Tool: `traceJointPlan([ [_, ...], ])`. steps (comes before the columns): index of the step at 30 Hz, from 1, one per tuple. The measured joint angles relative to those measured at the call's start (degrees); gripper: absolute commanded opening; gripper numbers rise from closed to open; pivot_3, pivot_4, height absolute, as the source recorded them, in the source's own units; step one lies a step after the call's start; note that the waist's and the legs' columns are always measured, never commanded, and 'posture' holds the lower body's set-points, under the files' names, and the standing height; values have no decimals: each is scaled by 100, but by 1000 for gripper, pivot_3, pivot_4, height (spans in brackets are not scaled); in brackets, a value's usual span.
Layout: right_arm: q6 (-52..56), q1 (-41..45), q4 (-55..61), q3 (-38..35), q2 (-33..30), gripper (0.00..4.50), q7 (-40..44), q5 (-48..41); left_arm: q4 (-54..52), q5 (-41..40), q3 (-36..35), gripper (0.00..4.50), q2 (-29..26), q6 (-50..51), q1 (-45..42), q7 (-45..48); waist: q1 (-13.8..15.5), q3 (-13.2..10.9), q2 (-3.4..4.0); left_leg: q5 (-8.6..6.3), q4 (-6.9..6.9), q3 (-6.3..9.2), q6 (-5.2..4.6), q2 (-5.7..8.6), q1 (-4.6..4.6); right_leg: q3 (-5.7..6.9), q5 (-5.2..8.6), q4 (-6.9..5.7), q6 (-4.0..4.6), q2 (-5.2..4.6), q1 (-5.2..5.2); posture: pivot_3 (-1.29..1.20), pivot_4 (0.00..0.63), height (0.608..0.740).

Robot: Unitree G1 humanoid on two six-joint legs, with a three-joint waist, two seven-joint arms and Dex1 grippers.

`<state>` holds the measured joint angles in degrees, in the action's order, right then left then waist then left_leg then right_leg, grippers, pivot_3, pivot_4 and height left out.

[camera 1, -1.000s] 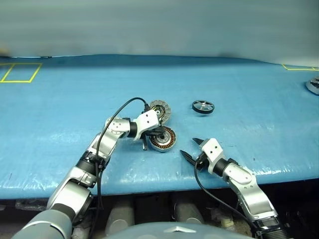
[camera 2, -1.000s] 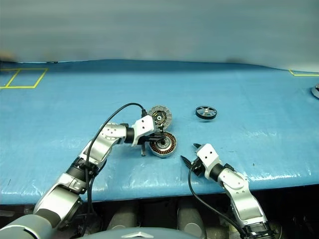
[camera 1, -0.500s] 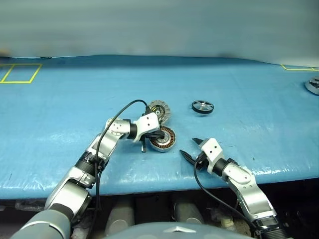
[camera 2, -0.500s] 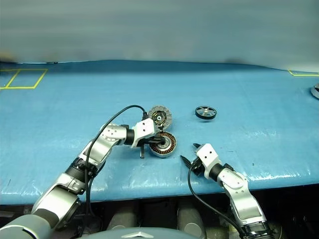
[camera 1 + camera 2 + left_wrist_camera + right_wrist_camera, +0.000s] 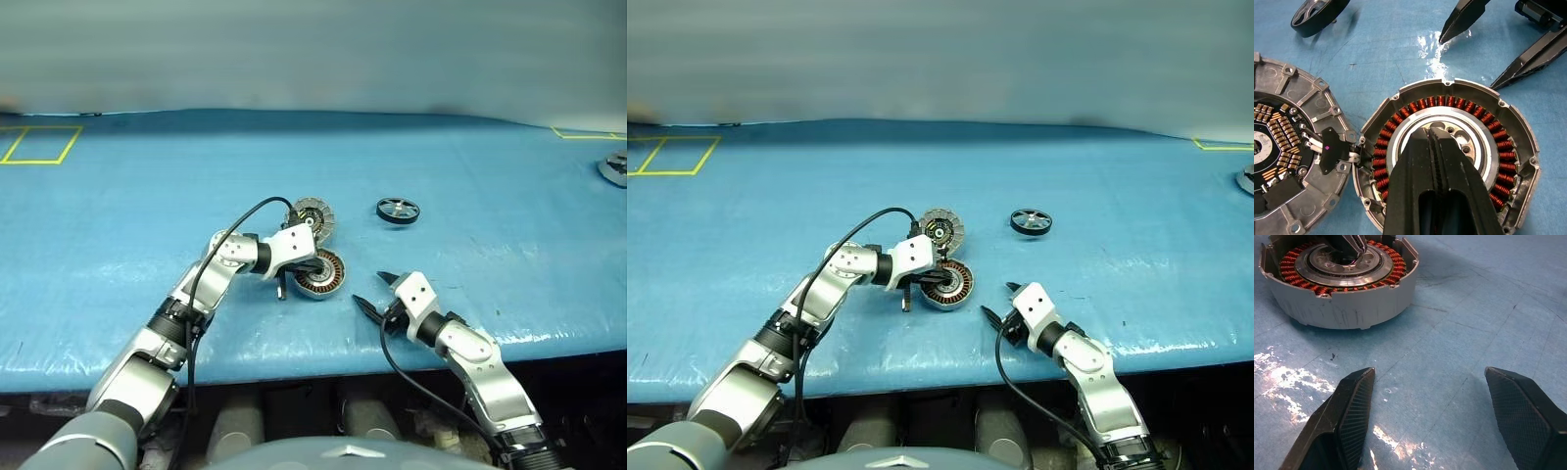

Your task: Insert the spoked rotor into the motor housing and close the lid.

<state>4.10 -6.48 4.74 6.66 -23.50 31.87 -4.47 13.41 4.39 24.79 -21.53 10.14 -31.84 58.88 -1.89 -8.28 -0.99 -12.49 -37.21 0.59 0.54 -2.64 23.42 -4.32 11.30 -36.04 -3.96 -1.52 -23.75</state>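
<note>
Left eye view: near the middle of the frame, on the blue plastic-covered table (image 5: 118,206), lies the round, shallow silver-grey motor housing (image 5: 323,274) with its ring of copper-coloured windings and dark centre. Just above and left of it, touching or nearly so, is the round silver-grey lid (image 5: 312,214), ribbed face and dark centre up. Further right, well apart from both, the small flat black spoked rotor (image 5: 398,209) rests alone on the table.

The left gripper (image 5: 299,272) reaches in from the lower left, its two black fingers pressed together with nothing between them. In the left wrist view the closed fingertips (image 5: 1434,147) sit over the housing's pale inner ring (image 5: 1484,147), near the dark centre; whether they press on it cannot be told. The right gripper (image 5: 376,292) hovers low and right of the housing, near it but apart, its fingers spread wide and empty, pointing towards the casing wall in the right wrist view.

Against the frame a second earlier, the housing, lid and rotor lie where they did. The right gripper has kept its place and its spread. The left gripper has stayed shut at the housing's centre; its white wrist block has tipped slightly, and the black cable (image 5: 230,223) arcs a little differently above the arm.
</note>
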Motion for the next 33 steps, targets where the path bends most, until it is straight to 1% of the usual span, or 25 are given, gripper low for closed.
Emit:
traceJointPlan([
  [4, 4, -43, 10, -39, 117, 3794, -26, -97, -41, 6, -55, 47, -14, -87, 64, -139, -12, 0, 0, 0, 1, 1, 0, -1, 0, 1, 0, 0, 0, 0, -1, 0, 150, 740],
  [6, 27, -132, 23, -131, 312, 3794, 17, -400, -67, -62, -197, 47, -48, -88, 175, -249, -14, -2, 2, 0, 1, 2, 0, -2, 2, 0, 0, -1, 0, 1, -3, 0, 150, 740],
  [9, 41, -141, 102, -286, 355, 3794, 48, -672, -115, -427, -668, 47, 61, -13, 384, -461, -15, -10, 11, 0, -9, -1, 0, -2, 13, -3, -1, -1, -1, 0, -8, 0, 150, 740],
  [12, 203, -107, 305, -525, 161, 3138, 66, -793, -523, -1138, -1230, 0, 277, 197, 599, -518, 14, -17, 7, 0, -10, 0, 0, 0, 23, -2, -1, 1, -2, -2, -13, 0, 150, 740],
  [14, 417, -56, 542, -670, -61, 2451, 73, -832, -874, -1390, -1432, 0, 290, 247, 717, -557, 32, -17, 8, 0, -4, 0, 0, 1, 21, -2, -1, 1, -2, -2, -14, 0, 150, 740],
  [17, 767, 87, 958, -912, -471, 1491, 85, -852, -1239, -1474, -1597, 0, 84, 319, 1123, -651, -5, -16, 13, 0, 10, 0, 0, 0, 10, -4, -1, 1, -1, 3, -14, 0, 150, 740],
  [18, 860, 167, 1106, -948, -550, 1104, 108, -885, -1299, -1486, -1648, 0, 47, 341, 1327, -667, -24, -16, 13, 0, 13, 1, 0, -2, 8, -3, 0, 0, 0, 4, -14, 0, 150, 740],
  [21, 1106, 652, 1416, -704, -651, 138, 313, -919, -1439, -1519, -1664, 0, -14, 373, 1878, -777, -45, -19, 13, 0, 10, 3, 0, -6, 8, -3, 0, -1, 1, 8, -14, 0, 150, 740],
  [22, 1163, 851, 1482, -526, -692, 38, 410, -897, -1476, -1518, -1662, 0, -16, 406, 2032, -827, -40, -20, 12, 0, 8, 3, 0, -5, 8, -2, 0, -1, 1, 8, -13, 0, 150, 740],
  [26, 1285, 1492, 1396, 215, -774, 38, 808, -641, -1592, -1458, -1651, 0, -13, 437, 2429, -1095, 25, -24, 4, 0, -3, 4, 1, -1, 14, -1, 0, 3, 1, 2, -11, 0, 150, 740],
  [30, 1292, 2076, 784, 922, -834, 38, 899, 120, -1646, -1459, -1643, 0, 81, 427, 2614, -1298, 58, -25, 3, 0, -5, -2, 1, 2, 19, -2, 0, 5, 1, -3, -14, 0, 150, 740],
  [33, 1250, 2225, 524, 1131, -863, 38, 897, 513, -1682, -1465, -1658, 0, 116, 384, 2701, -1415, 71, -25, 3, 0, 5, -1, 1, 1, 21, -1, -1, 4, 2, -1, -22, 0, 150, 740],
])
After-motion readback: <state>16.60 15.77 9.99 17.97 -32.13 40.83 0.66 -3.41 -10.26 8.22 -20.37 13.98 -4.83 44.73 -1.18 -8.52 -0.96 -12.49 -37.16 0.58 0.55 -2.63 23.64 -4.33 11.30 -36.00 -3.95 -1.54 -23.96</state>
